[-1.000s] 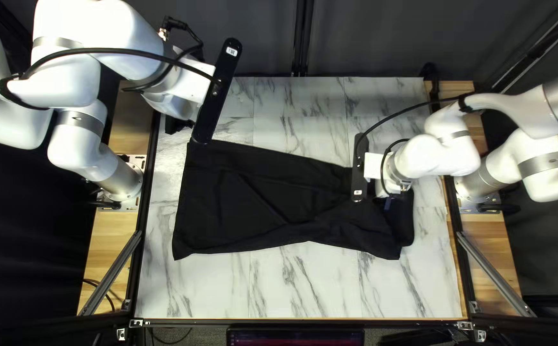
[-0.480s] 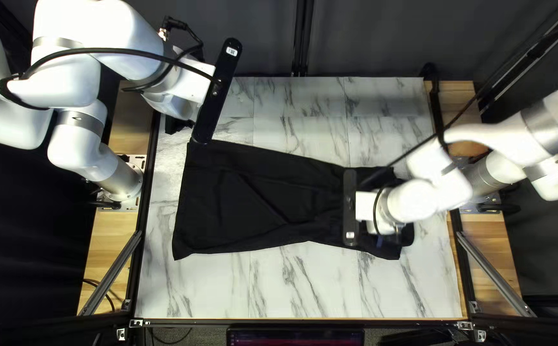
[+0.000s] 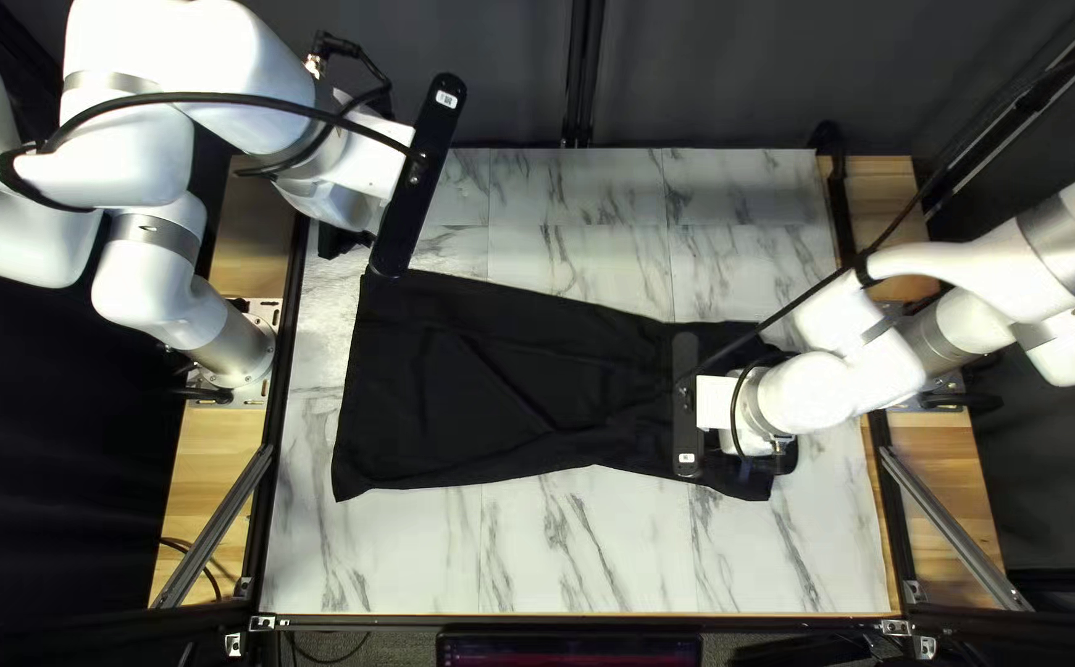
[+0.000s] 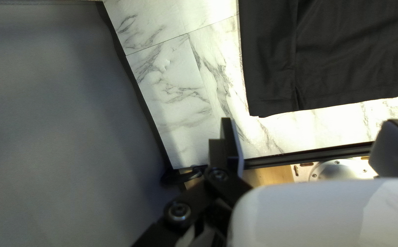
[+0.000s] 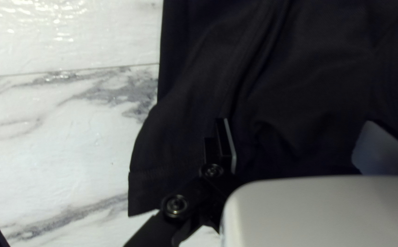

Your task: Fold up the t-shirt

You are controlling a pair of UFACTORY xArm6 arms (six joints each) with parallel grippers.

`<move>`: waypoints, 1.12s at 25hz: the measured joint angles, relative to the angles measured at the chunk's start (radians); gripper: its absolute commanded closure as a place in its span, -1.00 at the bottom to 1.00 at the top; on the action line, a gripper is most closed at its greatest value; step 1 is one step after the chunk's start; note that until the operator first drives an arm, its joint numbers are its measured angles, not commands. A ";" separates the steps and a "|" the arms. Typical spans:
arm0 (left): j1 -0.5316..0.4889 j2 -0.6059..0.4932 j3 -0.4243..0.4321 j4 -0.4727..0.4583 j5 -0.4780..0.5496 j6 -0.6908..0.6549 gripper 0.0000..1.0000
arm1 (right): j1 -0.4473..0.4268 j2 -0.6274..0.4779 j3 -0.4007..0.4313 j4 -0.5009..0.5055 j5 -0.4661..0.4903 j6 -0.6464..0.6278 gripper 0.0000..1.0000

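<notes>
over the black t-shirt [image 3: 488, 383], the right end effector [image 3: 750, 435] stands open, the left end effector [image 3: 342, 236] open beyond the shirt's edge.

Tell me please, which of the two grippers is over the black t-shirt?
The right gripper: the t-shirt lies beneath it, while the left gripper is beyond the shirt's edge.

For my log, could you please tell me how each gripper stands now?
Left gripper: open, holding nothing.
Right gripper: open over the black T-shirt, not gripping it.

T-shirt [image 3: 463, 383] matt blk cloth, worktop [image 3: 562, 550] smooth & glossy w/ marble look, side boards [image 3: 206, 451] wood, arm shells [image 3: 130, 155] glossy wht.
</notes>
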 measured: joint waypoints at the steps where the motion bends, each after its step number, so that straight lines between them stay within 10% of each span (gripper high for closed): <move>1: 0.000 0.000 0.000 0.000 0.000 0.000 -1.00 | 0.000 -0.019 0.015 0.004 0.008 0.000 -1.00; 6: 0.000 0.000 0.000 0.000 0.000 0.000 -1.00 | 0.011 -0.067 0.075 0.025 0.018 0.017 -1.00; 9: 0.000 0.000 0.000 0.000 0.000 0.000 -1.00 | 0.011 -0.053 0.087 0.035 -0.003 0.017 -0.45; 11: 0.000 0.000 0.000 0.000 0.000 0.000 -1.00 | 0.005 -0.031 0.087 0.038 -0.026 0.008 0.85; 12: 0.000 0.000 0.000 0.000 0.000 0.000 -1.00 | 0.000 -0.019 0.086 0.040 -0.038 0.001 0.98; 21: 0.000 0.000 0.000 0.000 0.000 0.000 -1.00 | -0.037 0.007 0.084 0.044 -0.075 -0.055 1.00; 28: 0.000 0.000 0.000 0.000 0.000 0.000 -1.00 | -0.075 -0.058 -0.006 -0.015 0.105 -0.090 1.00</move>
